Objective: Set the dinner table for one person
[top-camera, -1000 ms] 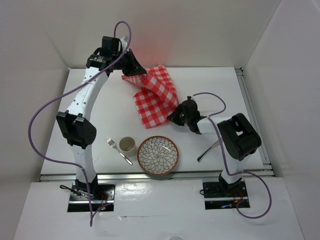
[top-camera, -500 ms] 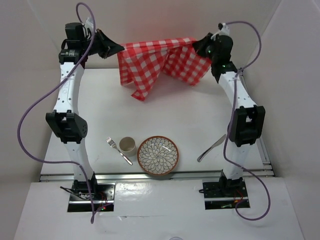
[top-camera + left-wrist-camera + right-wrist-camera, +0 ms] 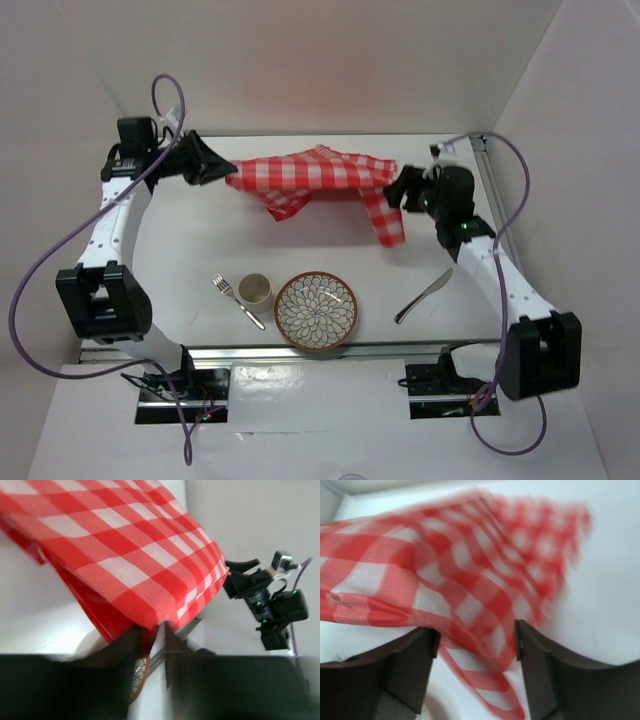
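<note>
Both arms are out over the white surface (image 3: 190, 240) right now, with the red-and-white checked cloth (image 3: 320, 178) strung between them across the far half. The left hand (image 3: 218, 170) sits at the cloth's left end. From its wrist camera the two dark fingers (image 3: 125, 645) are slightly apart and opening at the cloth's edge, so it is letting go of the fabric. From there the checks run up and away toward the other arm.

Over on the right, the right hand (image 3: 398, 190) is at the cloth's other end. Its own camera shows the fingers (image 3: 412, 665) standing well apart, and the cloth sweeps across the gap in a blur. I can't tell whether the fabric touches either finger. Just below that hand, one corner of the cloth droops toward the surface.

The middle of the cloth sags and folds over itself, not flat.

Along the near edge of the surface the place setting is laid out in a row. A patterned plate (image 3: 316, 311) with a brown rim sits in the centre. A pale cup (image 3: 255, 290) is just beside it on the left, and a fork (image 3: 236, 301) lies at a slant just to the left of the cup. A knife (image 3: 424, 296) lies angled, well apart to the right of the plate. The cloth is clear of all four.
</note>
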{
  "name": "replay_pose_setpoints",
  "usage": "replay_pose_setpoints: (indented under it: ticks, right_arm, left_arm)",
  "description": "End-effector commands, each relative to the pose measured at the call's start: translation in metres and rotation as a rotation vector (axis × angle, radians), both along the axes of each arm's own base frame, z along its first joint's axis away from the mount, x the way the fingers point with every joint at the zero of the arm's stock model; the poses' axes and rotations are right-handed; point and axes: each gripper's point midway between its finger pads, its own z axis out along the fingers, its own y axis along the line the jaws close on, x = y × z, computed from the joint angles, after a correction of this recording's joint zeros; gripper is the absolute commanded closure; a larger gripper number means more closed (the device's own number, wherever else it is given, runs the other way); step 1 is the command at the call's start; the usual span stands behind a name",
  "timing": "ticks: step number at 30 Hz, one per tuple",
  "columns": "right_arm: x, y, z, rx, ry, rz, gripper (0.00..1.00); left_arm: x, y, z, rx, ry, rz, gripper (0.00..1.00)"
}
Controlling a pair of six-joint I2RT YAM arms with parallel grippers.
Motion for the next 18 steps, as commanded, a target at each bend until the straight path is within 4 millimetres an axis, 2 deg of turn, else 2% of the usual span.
replay_pose_setpoints:
  ticks: [1, 2, 3, 5, 6, 7, 8, 9, 10, 11, 12, 13, 14, 15, 17, 18]
  right_arm:
    - [-0.051, -0.038, -0.065, -0.014, 0.176, -0.196, 0.19]
    - [-0.065, -0.043, -0.075, -0.007, 0.220, -0.223, 0.15]
    - [-0.075, -0.046, -0.068, 0.009, 0.199, -0.236, 0.13]
    - [-0.082, -0.056, -0.066, 0.008, 0.194, -0.294, 0.11]
    - [-0.082, -0.060, -0.062, 0.009, 0.182, -0.312, 0.11]
    - [-0.079, -0.060, -0.053, 0.007, 0.161, -0.309, 0.11]
    - [-0.072, -0.060, -0.036, 0.021, 0.132, -0.303, 0.11]
    - [-0.067, -0.058, -0.041, 0.004, 0.162, -0.289, 0.11]
    - [-0.060, -0.052, -0.026, 0.017, 0.152, -0.262, 0.11]
    - [-0.057, -0.048, -0.026, 0.018, 0.175, -0.243, 0.14]
    - [-0.059, -0.044, -0.034, 0.013, 0.227, -0.223, 0.14]
    - [-0.056, -0.039, -0.046, 0.016, 0.287, -0.210, 0.15]
    - [-0.058, -0.032, -0.049, 0.051, 0.333, -0.189, 0.15]
    - [-0.062, -0.028, -0.055, 0.060, 0.380, -0.176, 0.18]
    - [-0.069, -0.015, -0.059, 0.138, 0.440, -0.148, 0.21]
    - [-0.073, -0.015, -0.065, 0.170, 0.477, -0.161, 0.21]
  left_arm:
    - [-0.030, 0.007, -0.055, 0.045, 0.076, -0.038, 0.48]
    - [-0.037, 0.006, -0.061, 0.040, 0.103, -0.039, 0.43]
    - [-0.042, 0.005, -0.066, 0.038, 0.116, -0.040, 0.36]
    - [-0.047, 0.002, -0.077, 0.039, 0.154, -0.042, 0.20]
    - [-0.047, 0.000, -0.078, 0.056, 0.162, -0.039, 0.17]
    - [-0.042, -0.002, -0.073, 0.093, 0.132, -0.055, 0.17]
    - [-0.036, 0.001, -0.076, 0.140, 0.142, -0.032, 0.17]
    - [-0.039, 0.002, -0.082, 0.167, 0.185, -0.025, 0.17]
    - [-0.032, 0.006, -0.086, 0.214, 0.197, -0.002, 0.19]
    - [-0.033, 0.009, -0.090, 0.232, 0.216, 0.014, 0.22]
    - [-0.033, 0.012, -0.093, 0.247, 0.237, 0.035, 0.24]
    - [-0.032, 0.015, -0.096, 0.266, 0.240, 0.053, 0.30]
    - [-0.037, 0.021, -0.108, 0.295, 0.284, 0.087, 0.34]
    - [-0.040, 0.024, -0.110, 0.310, 0.294, 0.111, 0.37]
    - [-0.048, 0.032, -0.128, 0.352, 0.347, 0.142, 0.39]
    - [-0.050, 0.034, -0.134, 0.362, 0.360, 0.147, 0.39]
